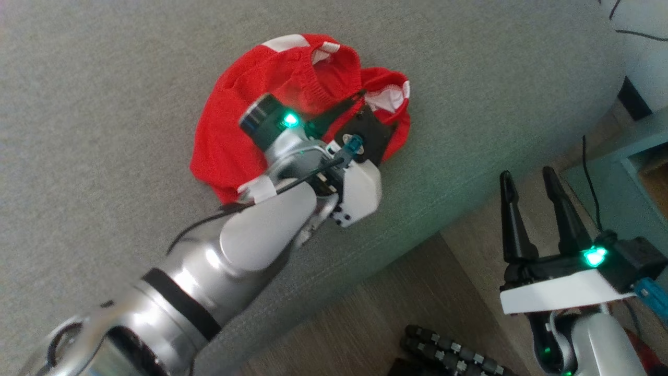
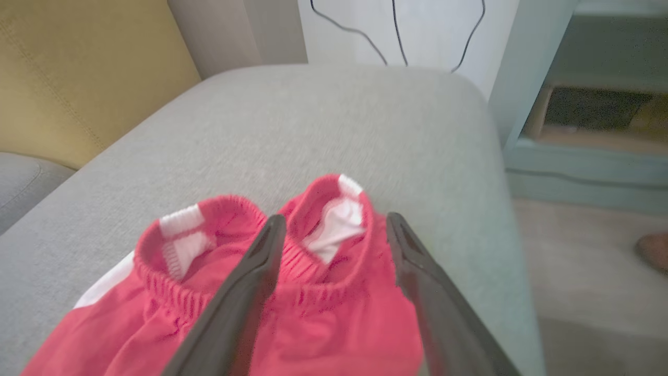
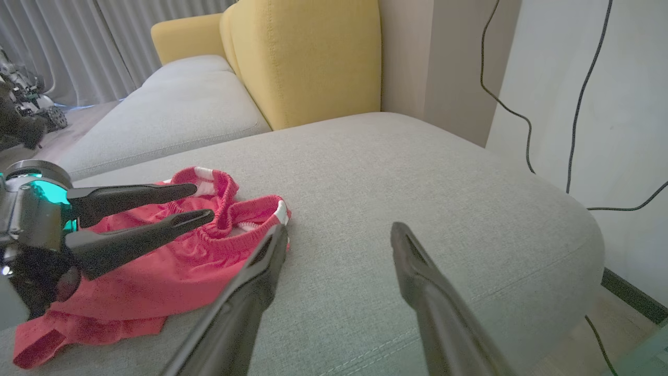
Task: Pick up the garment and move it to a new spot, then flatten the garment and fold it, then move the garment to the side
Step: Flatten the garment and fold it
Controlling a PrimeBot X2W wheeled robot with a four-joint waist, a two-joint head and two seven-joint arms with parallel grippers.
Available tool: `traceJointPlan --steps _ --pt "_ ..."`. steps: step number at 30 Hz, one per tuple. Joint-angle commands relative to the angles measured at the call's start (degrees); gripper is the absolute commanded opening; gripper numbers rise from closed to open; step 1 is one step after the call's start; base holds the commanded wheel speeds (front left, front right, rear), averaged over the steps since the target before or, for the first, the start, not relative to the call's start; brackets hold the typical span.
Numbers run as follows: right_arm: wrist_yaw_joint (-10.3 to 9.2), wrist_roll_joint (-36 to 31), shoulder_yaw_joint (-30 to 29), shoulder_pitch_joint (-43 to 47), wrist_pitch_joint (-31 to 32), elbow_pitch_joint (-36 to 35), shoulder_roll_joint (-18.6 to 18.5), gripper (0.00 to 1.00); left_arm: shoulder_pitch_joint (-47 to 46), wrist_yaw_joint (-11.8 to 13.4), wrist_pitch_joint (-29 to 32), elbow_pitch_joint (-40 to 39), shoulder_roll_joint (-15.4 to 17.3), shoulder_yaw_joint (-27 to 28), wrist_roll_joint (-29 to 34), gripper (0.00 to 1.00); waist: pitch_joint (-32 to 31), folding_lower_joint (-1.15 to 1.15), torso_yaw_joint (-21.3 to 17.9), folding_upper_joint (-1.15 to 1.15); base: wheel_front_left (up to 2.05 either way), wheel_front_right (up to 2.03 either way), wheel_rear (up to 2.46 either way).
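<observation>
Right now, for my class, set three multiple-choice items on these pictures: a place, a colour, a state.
1. Where does the garment lie? A. on the grey sofa seat B. on the floor C. on a shelf
2. What colour is the backrest cushion? A. blue B. yellow C. black
3. Left gripper: how do its fingers stand? A. shut on cloth B. open above the garment C. shut, empty
Answers: 1 A, grey upholstery surrounds it. 2 B, plainly yellow. 3 B, a gap separates them over the cloth.
</observation>
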Motion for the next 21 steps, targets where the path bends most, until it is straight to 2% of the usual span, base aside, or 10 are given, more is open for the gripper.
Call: traceJointPlan --steps 1,12,13,14,15,16,21 --pt "-0.01 0.52 1.59 0.19 -0.31 -2.54 -0.63 1.00 -3.53 -0.03 -0.56 -0.12 0.59 0.51 1.15 1.00 0.98 -0.01 0.21 0.00 0.00 0.00 0.00" --pt "-0.01 1.17 2.57 -0.45 -0.31 -3.25 -0.63 1.00 -5.62 -4.55 -0.49 7.79 1.40 -3.25 2.35 1.00 2.21 -0.01 0.69 0.00 0.00 0.00 0.00" --pt "-0.01 1.13 2.67 -0.47 -0.31 -3.23 -0.63 1.00 -5.77 -4.83 -0.44 8.32 1.39 -3.57 2.46 0.67 2.16 -0.01 0.71 0.00 0.00 0.00 0.00" --pt "-0.01 1.13 2.67 -0.47 -0.31 -3.23 -0.63 1.00 -5.77 -4.83 -0.44 8.32 1.39 -3.57 2.46 0.67 2.16 -0.01 0.71 0.00 0.00 0.00 0.00" --pt "-0.01 1.11 2.77 -0.53 -0.31 -3.21 -0.63 1.00 -5.93 -5.09 -0.48 8.89 1.39 -3.89 2.60 0.29 2.11 -0.01 0.72 0.00 0.00 0.00 0.00" --pt "-0.01 1.14 2.85 -0.63 -0.31 -3.17 -0.63 1.00 -6.03 -5.26 -0.80 9.37 1.36 -4.00 2.56 0.00 2.05 -0.01 0.73 0.00 0.00 0.00 0.00" --pt "-0.01 1.17 3.59 -1.15 -0.31 -3.04 -0.63 1.00 -6.45 -5.38 -5.18 10.68 1.17 -3.57 1.93 0.00 1.65 -0.01 0.93 0.00 0.00 0.00 0.00"
